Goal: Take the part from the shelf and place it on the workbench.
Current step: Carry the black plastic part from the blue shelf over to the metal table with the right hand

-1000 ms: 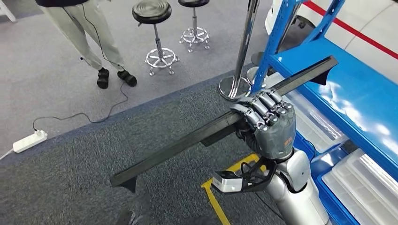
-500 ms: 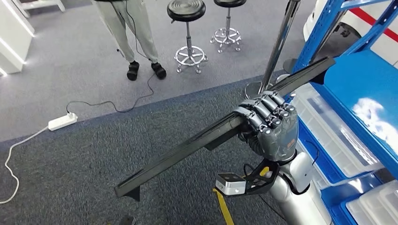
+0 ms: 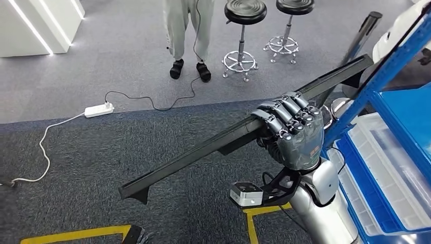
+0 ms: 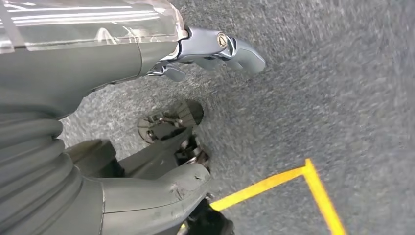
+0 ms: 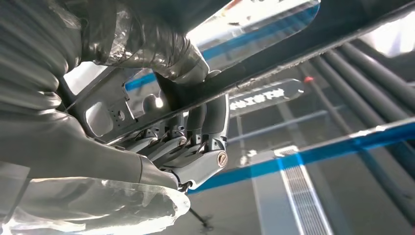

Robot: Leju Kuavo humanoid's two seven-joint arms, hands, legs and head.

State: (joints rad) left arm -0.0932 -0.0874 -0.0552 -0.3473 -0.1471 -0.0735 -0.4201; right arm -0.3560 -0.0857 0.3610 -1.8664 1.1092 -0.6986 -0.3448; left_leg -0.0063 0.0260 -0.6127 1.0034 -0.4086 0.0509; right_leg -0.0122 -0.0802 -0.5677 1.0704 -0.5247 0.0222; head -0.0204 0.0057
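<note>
Grey carpet beneath part [image 3: 213, 147] in right robot hand [image 3: 292, 134]

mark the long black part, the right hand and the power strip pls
long black part [image 3: 193, 155], head view, mid-length of the bar.
right hand [image 3: 294, 134], head view, back of the hand.
power strip [image 3: 98, 110], head view, white casing.

Part [image 3: 203, 152] in right hand [image 3: 292, 134], left of shelf [image 3: 386, 76]

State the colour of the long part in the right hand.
Black; the long part shows best in the head view.
</note>
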